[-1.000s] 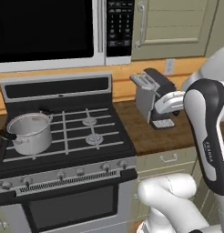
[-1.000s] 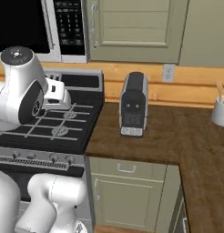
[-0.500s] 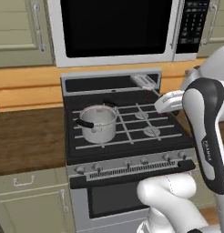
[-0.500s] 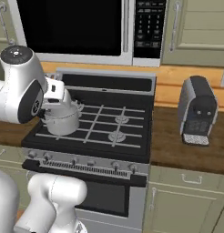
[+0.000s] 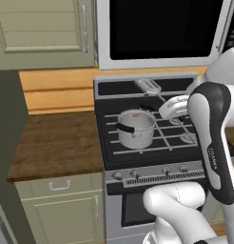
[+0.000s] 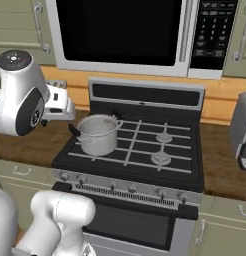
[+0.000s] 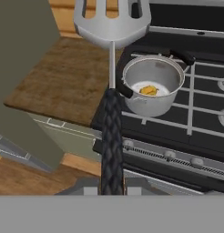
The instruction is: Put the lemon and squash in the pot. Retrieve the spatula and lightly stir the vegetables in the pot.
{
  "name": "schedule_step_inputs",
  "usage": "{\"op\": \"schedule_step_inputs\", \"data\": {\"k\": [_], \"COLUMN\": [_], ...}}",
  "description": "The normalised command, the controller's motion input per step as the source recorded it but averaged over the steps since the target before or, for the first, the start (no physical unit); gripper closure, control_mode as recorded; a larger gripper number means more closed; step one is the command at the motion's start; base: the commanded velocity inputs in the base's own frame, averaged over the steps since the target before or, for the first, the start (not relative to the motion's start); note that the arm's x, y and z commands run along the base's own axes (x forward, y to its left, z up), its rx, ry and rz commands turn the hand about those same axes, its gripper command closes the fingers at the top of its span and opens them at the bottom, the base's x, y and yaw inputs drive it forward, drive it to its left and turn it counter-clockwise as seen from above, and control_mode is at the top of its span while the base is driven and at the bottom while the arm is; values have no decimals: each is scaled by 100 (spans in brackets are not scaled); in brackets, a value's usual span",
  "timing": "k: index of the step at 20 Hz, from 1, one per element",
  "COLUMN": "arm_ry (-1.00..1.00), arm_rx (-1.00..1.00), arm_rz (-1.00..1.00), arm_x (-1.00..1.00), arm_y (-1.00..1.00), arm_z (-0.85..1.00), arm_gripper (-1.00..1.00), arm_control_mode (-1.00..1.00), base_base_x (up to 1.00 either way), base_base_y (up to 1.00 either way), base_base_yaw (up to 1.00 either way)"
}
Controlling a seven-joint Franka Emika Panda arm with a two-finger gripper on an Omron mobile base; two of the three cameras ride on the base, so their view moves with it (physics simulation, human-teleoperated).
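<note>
Fingers [image 7: 112, 184] grip the spatula [image 7: 112, 27]; microwave [image 6: 213, 32] keypad lettering probably unreadable.

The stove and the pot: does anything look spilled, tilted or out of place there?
Nothing stands out. The pot stands upright on the front left burner of the stove, with yellow vegetables inside it. The gripper holds the spatula in the air, apart from the pot.

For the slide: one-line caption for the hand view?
Gripper holding spatula above the stove, yellow vegetables already in the pot.

stove [image 6: 145, 155], microwave [image 6: 125, 30], wooden counter [image 5: 57, 143]
</note>
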Motion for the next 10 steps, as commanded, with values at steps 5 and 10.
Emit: {"op": "schedule_step_inputs", "data": {"k": [5, 10], "arm_ry": [0, 0], "arm_rx": [0, 0], "arm_rz": [0, 0], "arm_x": [0, 0], "arm_y": [0, 0], "arm_z": [0, 0], "arm_gripper": [100, 100], "arm_control_mode": [100, 100], "base_base_x": [22, 43], "base_base_y": [3, 26], "base_base_yaw": [-17, -12]}}
